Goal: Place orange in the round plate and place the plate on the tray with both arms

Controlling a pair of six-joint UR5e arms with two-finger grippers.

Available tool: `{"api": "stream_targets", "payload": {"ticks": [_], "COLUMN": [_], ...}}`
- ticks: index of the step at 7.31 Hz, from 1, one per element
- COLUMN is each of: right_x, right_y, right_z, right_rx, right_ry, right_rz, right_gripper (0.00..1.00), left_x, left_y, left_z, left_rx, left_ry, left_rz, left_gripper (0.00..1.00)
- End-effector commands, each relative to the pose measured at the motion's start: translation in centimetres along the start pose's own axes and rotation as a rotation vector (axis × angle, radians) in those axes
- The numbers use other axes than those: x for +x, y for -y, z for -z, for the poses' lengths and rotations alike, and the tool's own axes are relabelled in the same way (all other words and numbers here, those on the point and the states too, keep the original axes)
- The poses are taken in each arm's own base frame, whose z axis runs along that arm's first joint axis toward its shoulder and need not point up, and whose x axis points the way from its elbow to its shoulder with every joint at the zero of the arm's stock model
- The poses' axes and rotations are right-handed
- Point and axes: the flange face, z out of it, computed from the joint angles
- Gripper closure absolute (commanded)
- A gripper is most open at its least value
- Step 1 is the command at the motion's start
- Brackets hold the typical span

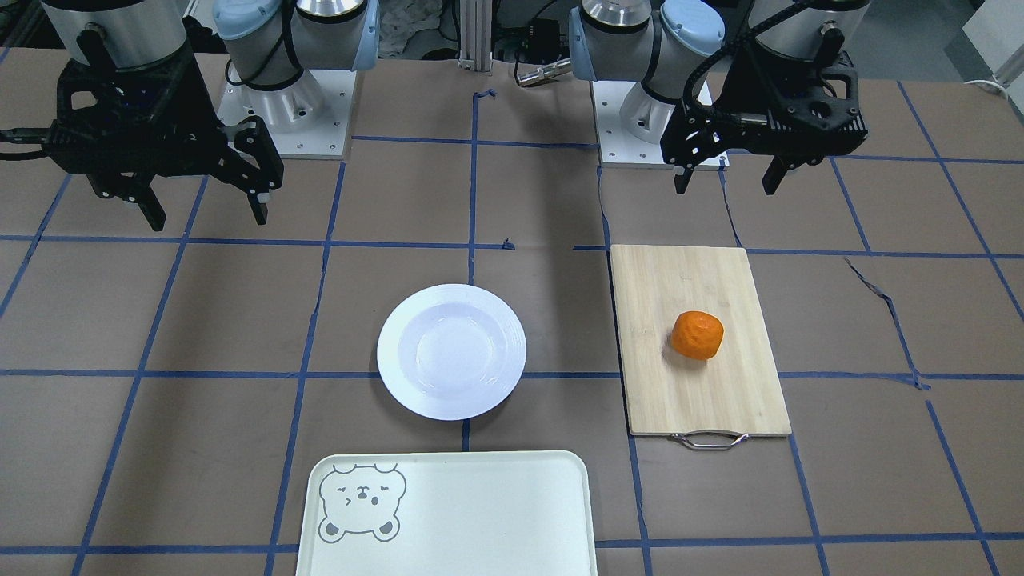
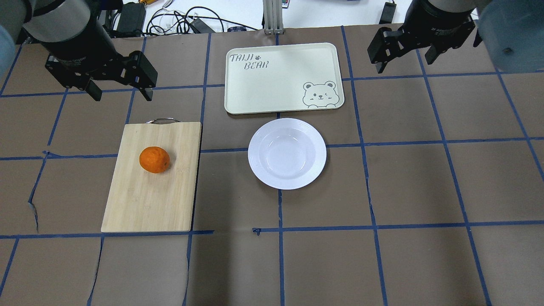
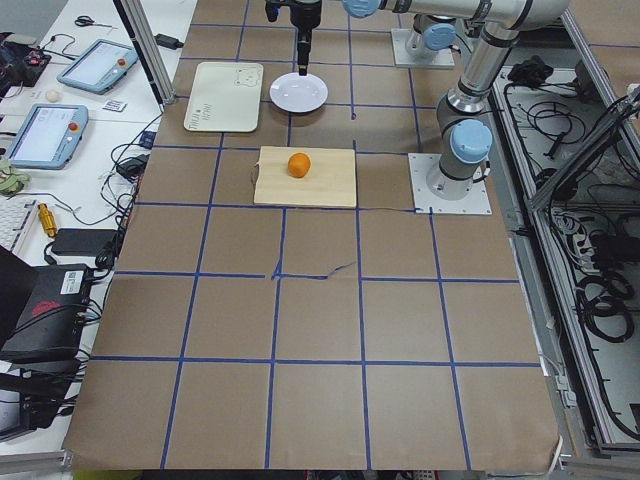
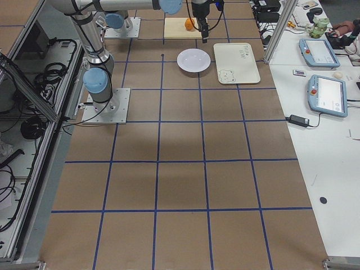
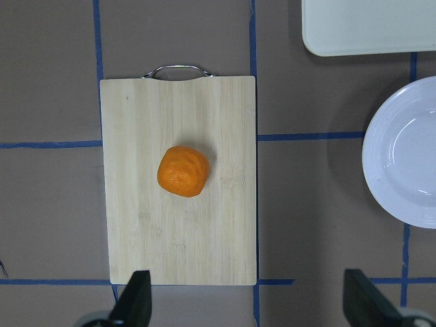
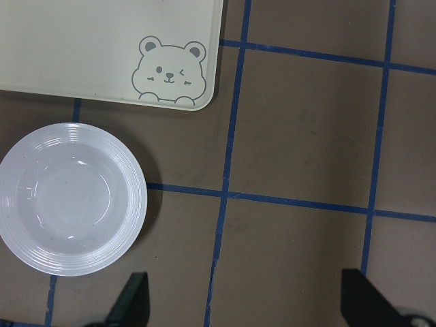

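The orange (image 2: 154, 160) rests on a bamboo cutting board (image 2: 144, 199), on my left side of the table. The white round plate (image 2: 287, 153) lies bare near the table's middle, just short of the cream tray (image 2: 276, 80) with the bear face. My left gripper (image 2: 122, 97) hovers open and high, over the board; the left wrist view shows the orange (image 5: 183, 171) below it. My right gripper (image 2: 403, 63) also hangs open and high, to the right of the tray, holding nothing. In the right wrist view the plate (image 6: 71, 197) and the tray (image 6: 82, 48) lie off to the left.
The board's metal handle (image 2: 162, 120) points toward the far side. Brown table covering with blue tape lines (image 2: 365, 144) surrounds the objects. Cables and devices (image 2: 187, 21) lie beyond the table's far edge.
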Motion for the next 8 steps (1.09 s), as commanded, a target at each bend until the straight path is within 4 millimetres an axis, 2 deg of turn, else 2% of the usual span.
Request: {"api": "stream_targets", "payload": {"ticks": [1, 3, 8], "right_x": [0.20, -0.40, -0.17], "right_y": [-0.19, -0.41, -0.45], "right_z": [0.32, 0.15, 0.44], "right_rx": [0.004, -0.017, -0.014], "right_ry": [0.001, 0.046, 0.037], "right_rz": [-0.018, -0.036, -0.041], "right_gripper": [0.00, 0.00, 0.00], "left_x": [0.04, 0.12, 0.17], "left_y": [-0.17, -0.23, -0.24], "left_z": [0.16, 0.32, 0.25], "left_rx": [0.003, 0.007, 0.005], "left_ry": [0.000, -0.001, -0.006], "left_rz": [-0.003, -0.005, -0.010], "left_gripper": [0.00, 0.00, 0.00]}}
